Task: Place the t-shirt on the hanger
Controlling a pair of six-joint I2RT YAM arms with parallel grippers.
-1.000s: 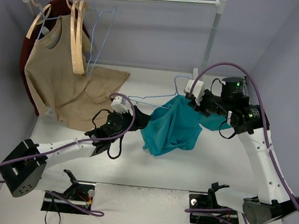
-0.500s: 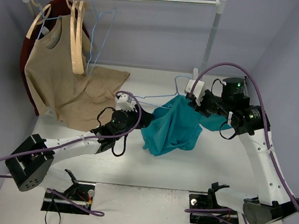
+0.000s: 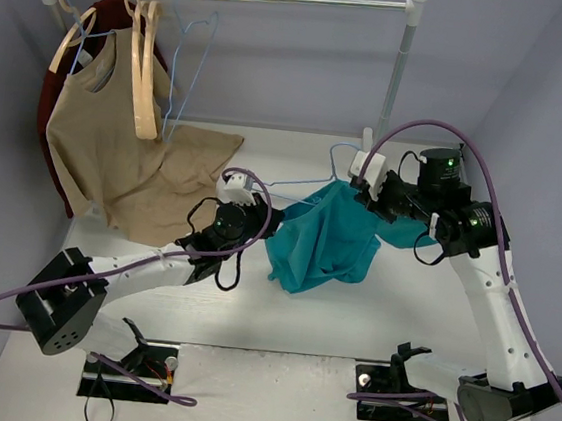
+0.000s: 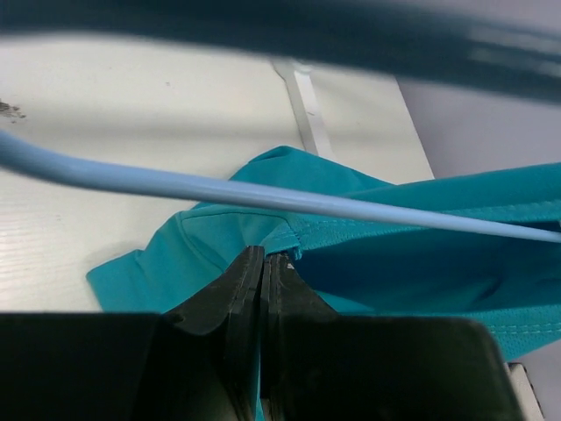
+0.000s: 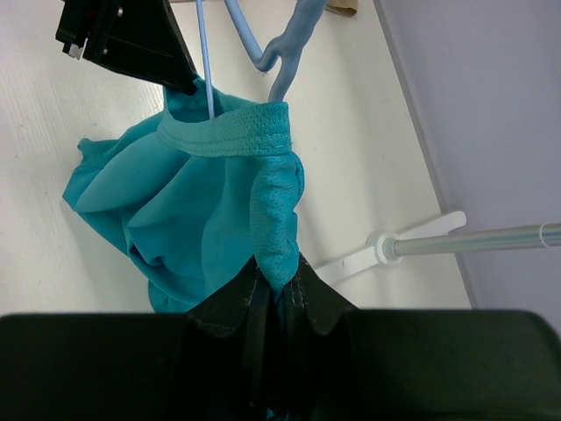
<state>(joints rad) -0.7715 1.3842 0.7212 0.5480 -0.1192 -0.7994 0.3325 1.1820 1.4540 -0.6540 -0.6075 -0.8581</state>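
Folds of crumpled teal t-shirt (image 3: pixel 323 240) bunch around thin wire hanger (image 4: pixel 263 195)

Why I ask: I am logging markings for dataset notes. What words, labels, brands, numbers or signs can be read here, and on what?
No text can be read in any view.
The t-shirt is plain teal, no print or tag showing.
The hanger is bare blue wire, unmarked.
The left claw and right claw are plain black, no marking.
The tan top shows no print.
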